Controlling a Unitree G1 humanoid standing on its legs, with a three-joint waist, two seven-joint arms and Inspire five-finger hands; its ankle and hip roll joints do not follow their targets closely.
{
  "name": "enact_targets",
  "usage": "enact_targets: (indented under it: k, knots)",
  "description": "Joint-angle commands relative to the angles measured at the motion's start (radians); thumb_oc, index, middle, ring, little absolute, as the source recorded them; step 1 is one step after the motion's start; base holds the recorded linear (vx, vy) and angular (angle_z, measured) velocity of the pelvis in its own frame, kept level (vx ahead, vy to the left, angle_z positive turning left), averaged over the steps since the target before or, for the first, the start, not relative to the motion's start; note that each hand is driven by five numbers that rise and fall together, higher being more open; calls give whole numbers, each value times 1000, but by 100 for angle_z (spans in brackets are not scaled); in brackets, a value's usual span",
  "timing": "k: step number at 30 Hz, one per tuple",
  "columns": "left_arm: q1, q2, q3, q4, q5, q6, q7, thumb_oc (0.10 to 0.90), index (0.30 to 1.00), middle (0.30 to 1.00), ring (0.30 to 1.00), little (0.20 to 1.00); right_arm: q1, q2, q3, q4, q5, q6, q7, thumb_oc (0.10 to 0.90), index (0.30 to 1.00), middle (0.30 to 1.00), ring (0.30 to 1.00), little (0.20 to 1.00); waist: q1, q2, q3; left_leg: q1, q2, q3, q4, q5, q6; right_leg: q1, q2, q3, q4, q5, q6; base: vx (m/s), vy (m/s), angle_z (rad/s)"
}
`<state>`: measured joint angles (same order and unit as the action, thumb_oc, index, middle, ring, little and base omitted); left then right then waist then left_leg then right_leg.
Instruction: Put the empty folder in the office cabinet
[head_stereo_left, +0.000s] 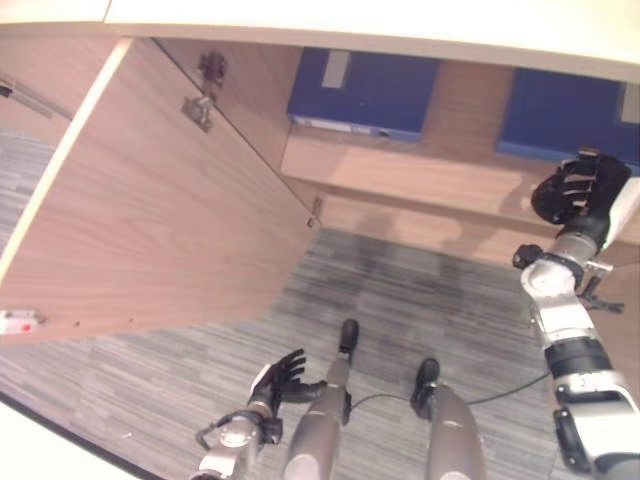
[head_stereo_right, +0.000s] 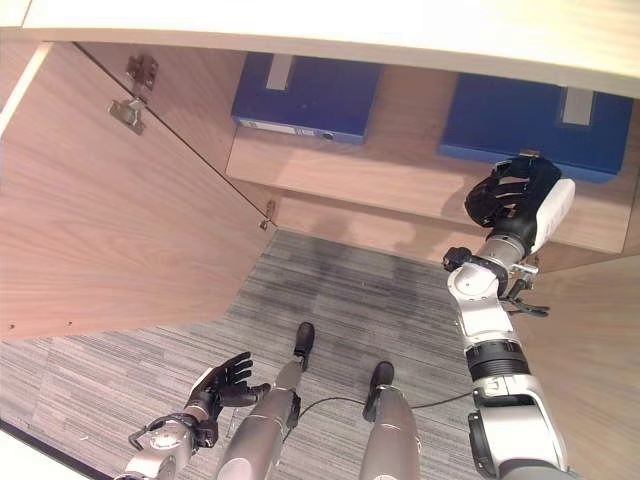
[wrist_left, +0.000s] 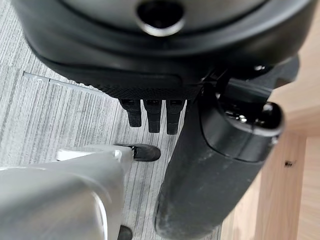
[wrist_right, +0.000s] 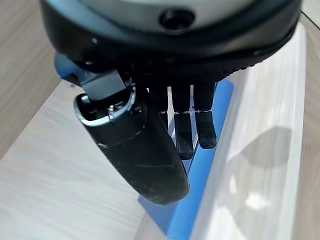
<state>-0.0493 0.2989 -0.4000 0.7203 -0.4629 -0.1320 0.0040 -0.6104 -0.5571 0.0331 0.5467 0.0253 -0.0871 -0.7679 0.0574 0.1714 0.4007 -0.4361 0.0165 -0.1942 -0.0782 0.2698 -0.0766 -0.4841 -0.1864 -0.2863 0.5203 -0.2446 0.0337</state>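
Judging by how things lie, we are nearly done: the blue folder rests flat on the cabinet shelf, our right hand just before it, fingers curled, holding nothing. Left hand hangs open, low above the carpet. Closing the cabinet door may remain.

Two blue folders lie flat on the cabinet shelf, one just beyond the right hand's fingers.
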Motion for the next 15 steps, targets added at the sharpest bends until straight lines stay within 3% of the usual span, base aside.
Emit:
enact_targets:
  k: [1, 5, 10, 12, 15]
  knots:
    - [-10, 12, -14, -7, 15, -40, 7, 800, 900, 900, 900, 900, -81, -120, -19, -119, -79, -52, -15, 400, 300, 300, 300, 300, -1, -5, 11, 158, 63, 3, 7, -207, -66, 147, -46, 15, -219, 95, 122, -4, 9, -3]
    - [22, 14, -6, -4, 24, -47, -10, 800, 900, 900, 900, 900, -72, -176, -1, -85, -144, -38, 1, 400, 300, 300, 300, 300, 0, -5, 9, 156, 64, 5, 5, -207, -67, 139, -47, 16, -217, 98, 124, 0, 0, 0]
    - [58, 44, -23, -19, 26, -54, -30, 800, 900, 900, 900, 900, -184, -280, -6, 124, -6, -50, 16, 400, 300, 300, 300, 300, 20, 1, 5, 155, 63, -2, 4, -208, -69, 131, -51, 14, -210, 96, 126, 0, -18, 0]
    - [67, 49, -27, -15, 25, -53, -36, 800, 900, 900, 900, 900, -222, -316, 19, 182, 27, -49, 32, 400, 300, 300, 300, 300, 26, 2, 5, 159, 62, -3, 5, -215, -71, 130, -54, 15, -198, 82, 126, 5, -19, 0]
    - [111, 77, -53, -21, 25, -55, -56, 800, 900, 900, 900, 900, -348, -443, 109, 345, 137, -55, 95, 400, 300, 300, 300, 300, 50, 9, 2, 155, 59, -11, 6, -209, -78, 129, -57, 8, -190, 78, 125, -6, -24, 4]
